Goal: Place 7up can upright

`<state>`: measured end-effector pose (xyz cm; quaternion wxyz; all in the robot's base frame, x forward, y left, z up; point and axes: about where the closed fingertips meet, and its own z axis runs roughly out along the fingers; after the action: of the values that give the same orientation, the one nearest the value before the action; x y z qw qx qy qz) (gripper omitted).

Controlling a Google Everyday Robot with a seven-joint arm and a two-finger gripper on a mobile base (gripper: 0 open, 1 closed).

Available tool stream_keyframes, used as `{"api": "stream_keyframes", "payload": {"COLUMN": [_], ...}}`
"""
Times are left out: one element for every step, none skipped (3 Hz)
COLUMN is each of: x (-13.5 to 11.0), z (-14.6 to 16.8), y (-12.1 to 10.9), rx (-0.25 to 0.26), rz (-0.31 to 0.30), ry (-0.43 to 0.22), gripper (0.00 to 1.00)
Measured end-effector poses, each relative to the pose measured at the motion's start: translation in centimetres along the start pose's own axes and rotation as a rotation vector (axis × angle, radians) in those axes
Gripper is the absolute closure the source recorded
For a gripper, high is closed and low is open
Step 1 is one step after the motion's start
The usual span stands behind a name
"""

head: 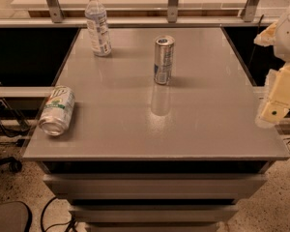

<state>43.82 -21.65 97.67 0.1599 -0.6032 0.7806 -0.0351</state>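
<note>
Grey and faintly glossy, the surface (pixel 208 129) fills most of the view and sits on a cabinet of drawers (pixel 154 185), with speckled floor (pixel 275 202) below and a railed ledge behind. At the right edge, the robot's cream-coloured arm reaches down beside the surface, its pincer (pixel 274 111) hanging just off the right rim, apart from every item; whether it is open or closed I cannot tell, and it grips nothing visible. A clear plastic bottle (pixel 98 25) stands upright at the back left. A slim silver-blue can (pixel 163 60) stands upright near the back centre. The 7up can (pixel 57 111) lies on its side at the front left edge, its silver end facing the viewer.
</note>
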Motion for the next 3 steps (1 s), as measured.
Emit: {"api": "stream_keyframes", "payload": {"x": [0.0,-1.7,-5.2], "z": [0.0,-0.6,0.0], "y": [0.0,0.0,-0.1], "rx": [0.000,-0.030,-0.076], "rz": [0.000,0.022,0.071], "ry": [0.000,-0.047,-0.081], "gripper": [0.00,0.00,0.00]}}
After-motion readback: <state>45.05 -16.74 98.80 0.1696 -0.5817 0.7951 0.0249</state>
